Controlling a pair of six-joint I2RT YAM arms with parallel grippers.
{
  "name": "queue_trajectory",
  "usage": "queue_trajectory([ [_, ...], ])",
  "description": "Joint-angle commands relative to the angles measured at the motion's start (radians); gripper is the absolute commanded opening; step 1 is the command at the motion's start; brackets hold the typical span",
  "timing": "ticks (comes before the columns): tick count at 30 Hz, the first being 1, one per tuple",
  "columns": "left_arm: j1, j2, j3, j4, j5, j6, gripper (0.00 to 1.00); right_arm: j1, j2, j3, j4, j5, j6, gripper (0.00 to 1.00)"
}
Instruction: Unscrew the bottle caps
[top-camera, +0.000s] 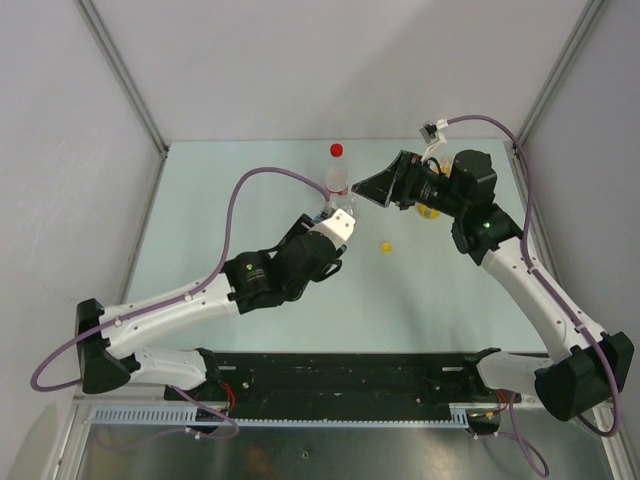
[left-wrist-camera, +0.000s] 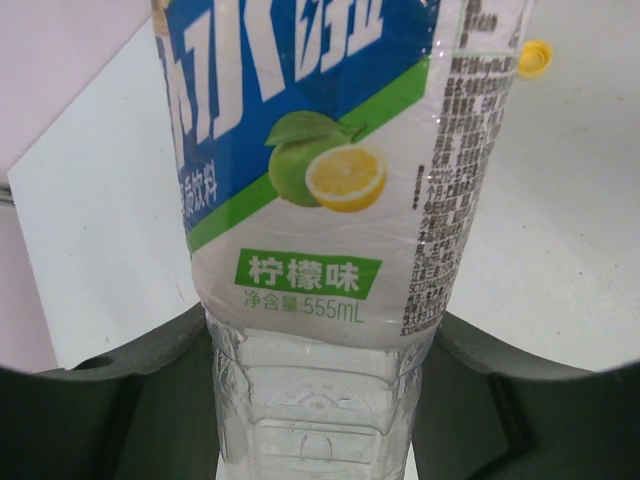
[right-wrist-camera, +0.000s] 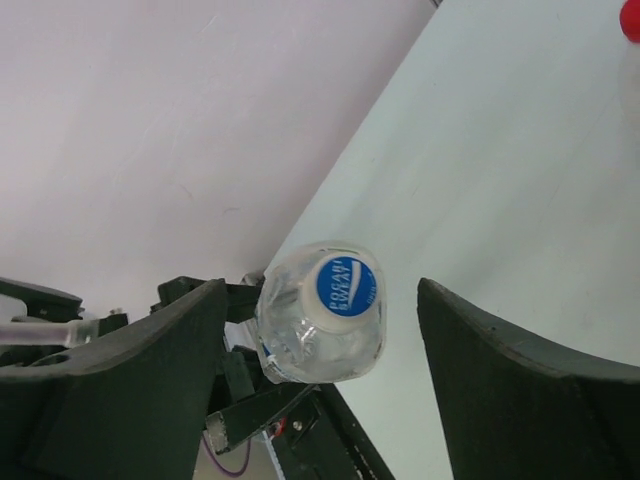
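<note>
Pale green tabletop (top-camera: 250, 180) between grey walls. From above, a red-capped bottle (top-camera: 338, 182) stands upper middle, a loose yellow cap (top-camera: 385, 246) lies near centre, and both arms reach in beside the bottle. Left wrist view — the left jaws pinch the clear lower body of an upright blue-label bottle (left-wrist-camera: 320, 200), which fills mid-frame. Right wrist view — the right jaws stand spread, with that bottle's white cap (right-wrist-camera: 345, 286) between them, untouched.

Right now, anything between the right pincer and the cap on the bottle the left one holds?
Nothing visible. The white cap sits in the gap of the open right pincer, bare space on both sides. The left pincer grips the bottle lower down.
</note>
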Motion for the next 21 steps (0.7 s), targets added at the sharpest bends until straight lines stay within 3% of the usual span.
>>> queue_trajectory([
  [1,-0.01,0.003,0.061,0.009,-0.066,0.013,0.23,0.004,0.019,0.05,-0.034,0.034,0.026,0.76],
  [18,-0.02,0.026,0.069,-0.003,-0.063,0.016,0.23,0.011,0.052,0.049,0.065,-0.054,0.128,0.52],
  [21,-0.02,0.029,0.07,-0.006,-0.064,0.016,0.23,0.018,0.062,0.049,0.075,-0.071,0.14,0.42],
])
